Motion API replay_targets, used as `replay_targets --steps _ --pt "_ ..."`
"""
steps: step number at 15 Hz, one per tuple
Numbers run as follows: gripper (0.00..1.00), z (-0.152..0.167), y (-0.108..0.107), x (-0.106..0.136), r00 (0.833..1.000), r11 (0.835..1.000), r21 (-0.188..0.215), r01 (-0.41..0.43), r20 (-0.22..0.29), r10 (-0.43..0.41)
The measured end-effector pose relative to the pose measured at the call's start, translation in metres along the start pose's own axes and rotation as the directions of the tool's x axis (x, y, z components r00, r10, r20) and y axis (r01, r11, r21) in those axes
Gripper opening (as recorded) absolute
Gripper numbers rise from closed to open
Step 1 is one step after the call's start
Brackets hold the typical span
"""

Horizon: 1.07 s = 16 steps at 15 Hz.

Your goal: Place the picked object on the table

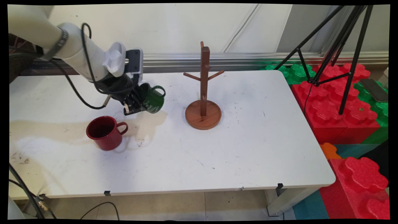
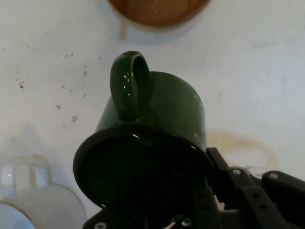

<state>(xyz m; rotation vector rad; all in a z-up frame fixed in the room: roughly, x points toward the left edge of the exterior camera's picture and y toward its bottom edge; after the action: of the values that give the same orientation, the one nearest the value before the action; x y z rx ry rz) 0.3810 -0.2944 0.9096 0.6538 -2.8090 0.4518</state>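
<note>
The gripper (image 1: pixel 134 104) was clamped on the rim of a green enamel mug (image 1: pixel 154 99), one finger inside the mouth and one outside, and held it clear of the white table (image 1: pixel 248 149) over the left half, toward the far edge. The mug was tilted — mouth toward the arm, base and handle (image 2: pixel 129 86) pointing away toward the wooden mug tree (image 1: pixel 203 93), which stood to the mug's right near the middle of the table, apart from it. In the hand view the tree's round base (image 2: pixel 157 9) lay straight ahead beyond the handle. A red mug (image 1: pixel 105 132) stood upright nearer the front edge, just below the gripper, untouched. A white mug (image 2: pixel 35 200) showed only in the hand view.
</note>
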Motion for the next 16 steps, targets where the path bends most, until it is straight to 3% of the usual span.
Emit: replay_targets --steps 8,16 --pt "0.00 0.049 -0.024 0.002 0.981 0.992 0.047 -0.121 0.156 0.112" --pt "0.00 0.087 -0.028 0.015 0.947 0.980 0.027 -0.196 0.266 0.182"
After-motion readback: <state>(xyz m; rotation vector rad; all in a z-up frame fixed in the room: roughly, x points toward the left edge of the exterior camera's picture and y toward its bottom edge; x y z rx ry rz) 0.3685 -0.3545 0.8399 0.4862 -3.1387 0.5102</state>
